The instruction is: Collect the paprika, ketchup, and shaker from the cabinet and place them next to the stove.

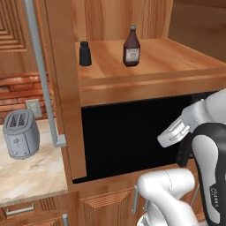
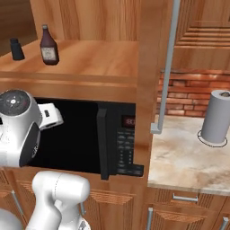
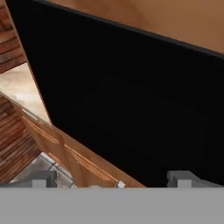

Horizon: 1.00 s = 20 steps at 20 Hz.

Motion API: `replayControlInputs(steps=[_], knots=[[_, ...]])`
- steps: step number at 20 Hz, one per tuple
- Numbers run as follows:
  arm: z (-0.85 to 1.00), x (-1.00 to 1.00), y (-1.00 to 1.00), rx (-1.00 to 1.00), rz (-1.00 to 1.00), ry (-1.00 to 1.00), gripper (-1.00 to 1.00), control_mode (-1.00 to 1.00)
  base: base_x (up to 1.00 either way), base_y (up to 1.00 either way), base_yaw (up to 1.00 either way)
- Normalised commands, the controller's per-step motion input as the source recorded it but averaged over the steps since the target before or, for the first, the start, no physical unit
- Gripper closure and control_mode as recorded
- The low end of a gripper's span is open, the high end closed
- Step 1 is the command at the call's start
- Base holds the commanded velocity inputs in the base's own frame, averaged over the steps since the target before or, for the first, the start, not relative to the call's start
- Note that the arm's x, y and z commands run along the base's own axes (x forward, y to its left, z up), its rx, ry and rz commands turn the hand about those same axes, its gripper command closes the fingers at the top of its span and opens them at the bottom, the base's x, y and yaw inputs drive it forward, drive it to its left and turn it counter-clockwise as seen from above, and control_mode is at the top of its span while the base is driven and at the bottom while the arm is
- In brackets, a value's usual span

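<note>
Our gripper (image 3: 111,179) is wide open, holding nothing, down by the black microwave (image 2: 117,139). Up on the cabinet (image 1: 145,66) shelf stand the ketchup (image 1: 131,47) and the shaker (image 1: 85,54) – probably light, hard, smooth. We'd pinch each around its middle.

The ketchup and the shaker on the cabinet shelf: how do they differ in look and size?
The ketchup is taller, dark red, with a slim neck and pale label; the shaker is shorter, all black and unlabelled. The ketchup stands nearer the shelf's middle, the shaker nearer the side panel. Both stand upright, apart, on the cabinet shelf.
</note>
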Motion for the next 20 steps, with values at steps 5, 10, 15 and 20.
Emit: replayControlInputs(steps=[5, 10, 15, 20], knots=[[0.7, 0.01, 0.0, 0.0, 0.0, -0.03, -1.0, -1.0, 0.0, 0.0, 0.0], [0.73, 0.0, 0.11, 0.0, -0.04, -0.02, -1.0, -1.0, 0.0, 0.0, 0.0], [0.49, 0.0, 0.1, 0.0, -0.09, -0.1, -1.0, -1.0, 0.0, 0.0, 0.0], [0.3, 0.0, 0.12, 0.01, -0.12, -0.2, -1.0, -1.0, 0.0, 0.0, 0.0]])
